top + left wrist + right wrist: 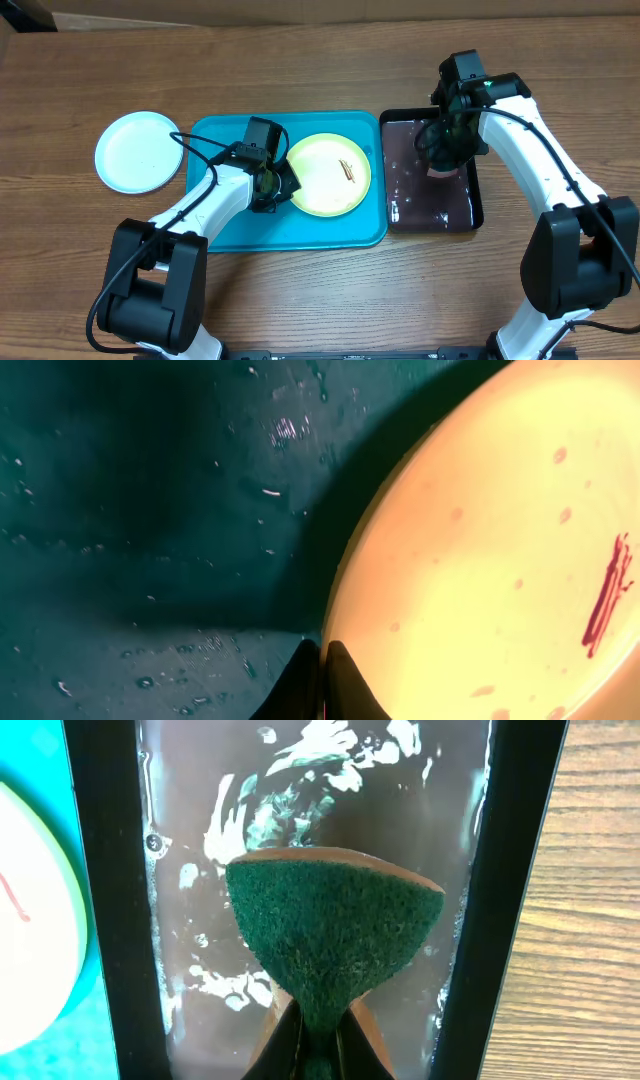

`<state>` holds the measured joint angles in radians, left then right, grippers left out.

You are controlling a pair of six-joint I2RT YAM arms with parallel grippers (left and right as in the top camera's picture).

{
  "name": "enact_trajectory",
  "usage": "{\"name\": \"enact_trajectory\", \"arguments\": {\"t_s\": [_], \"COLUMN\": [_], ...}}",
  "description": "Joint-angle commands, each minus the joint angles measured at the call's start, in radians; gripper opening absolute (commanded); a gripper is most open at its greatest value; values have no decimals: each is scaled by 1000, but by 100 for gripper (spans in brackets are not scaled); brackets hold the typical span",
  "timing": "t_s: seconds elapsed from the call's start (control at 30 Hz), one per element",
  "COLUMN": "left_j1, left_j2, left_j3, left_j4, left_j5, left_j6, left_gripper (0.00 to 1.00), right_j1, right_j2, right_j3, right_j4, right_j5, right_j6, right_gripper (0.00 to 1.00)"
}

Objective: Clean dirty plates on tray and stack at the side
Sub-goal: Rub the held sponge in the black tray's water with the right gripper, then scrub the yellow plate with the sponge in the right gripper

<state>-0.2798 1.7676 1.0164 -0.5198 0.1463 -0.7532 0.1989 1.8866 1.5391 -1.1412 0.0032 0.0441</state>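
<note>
A yellow-green plate (328,175) with a brown smear (347,170) lies on the turquoise tray (230,225). My left gripper (275,185) is at the plate's left edge. In the left wrist view its fingers (323,660) are shut across the rim of the plate (480,560), one over the tray (150,510), one over the plate. A red-brown streak (605,595) marks the plate's face. My right gripper (445,150) hangs over the black tray (478,200), shut (322,1040) on a green scouring sponge (335,930). A white plate with a bluish edge (140,152) rests on the table left of the tray.
The black tray's rim (100,900) frames a wet, shiny floor (200,850) under the sponge. It stands against the turquoise tray's right side. Bare wood table (560,80) surrounds both trays. Water drops dot the turquoise tray.
</note>
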Motion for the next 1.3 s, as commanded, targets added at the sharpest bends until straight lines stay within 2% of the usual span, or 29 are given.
{"name": "enact_trajectory", "arguments": {"t_s": [0.0, 0.07, 0.13, 0.17, 0.2, 0.53, 0.6, 0.63, 0.67, 0.7, 0.73, 0.87, 1.1, 1.27], "left_j1": [10, 21, 32, 36, 39, 24, 29, 33, 38, 40, 40, 34, 24, 24], "left_j2": [11, 11, 11, 11, 11, 11, 11, 11, 11, 11, 11, 11, 11, 11], "left_j3": [12, 12, 12, 12, 12, 12, 12, 12, 12, 12, 12, 12, 12, 12], "left_j4": [5, 9, 8, 8, 3, -65, -42, -30, -19, -13, -10, -26, -33, -33], "left_j5": [24, 24, 24, 24, 24, 38, 38, 38, 39, 40, 40, 42, 38, 37], "left_j6": [-26, -26, -25, -25, -25, -40, -41, -41, -41, -41, -41, -40, -40, -39], "left_gripper": [11, 15, 15, 12, 4, 5, 22, 24, 23, 18, 4, 4, 4, 4], "right_j1": [16, 27, 39, 45, 52, 106, 110, 109, 109, 109, 109, 109, 109, 109], "right_j2": [-29, -29, -29, -29, -29, -29, -29, -29, -29, -29, -29, -29, -29, -35], "right_j3": [11, 11, 11, 11, 11, 11, 11, 11, 11, 11, 10, -29, -238, -179], "right_j4": [5, 5, 5, 6, 6, 18, 18, 17, 16, 15, 16, 43, 287, 254], "right_j5": [-4, -4, -4, -4, -4, 96, 114, 121, 124, 130, 135, 164, 219, 221], "right_j6": [-46, -46, -46, -46, -46, -45, -45, -45, -45, -45, -45, -45, -45, -45], "right_gripper": [4, 4, 4, 4, 4, 4, 4, 4, 4, 4, 4, 4, 4, 4]}}
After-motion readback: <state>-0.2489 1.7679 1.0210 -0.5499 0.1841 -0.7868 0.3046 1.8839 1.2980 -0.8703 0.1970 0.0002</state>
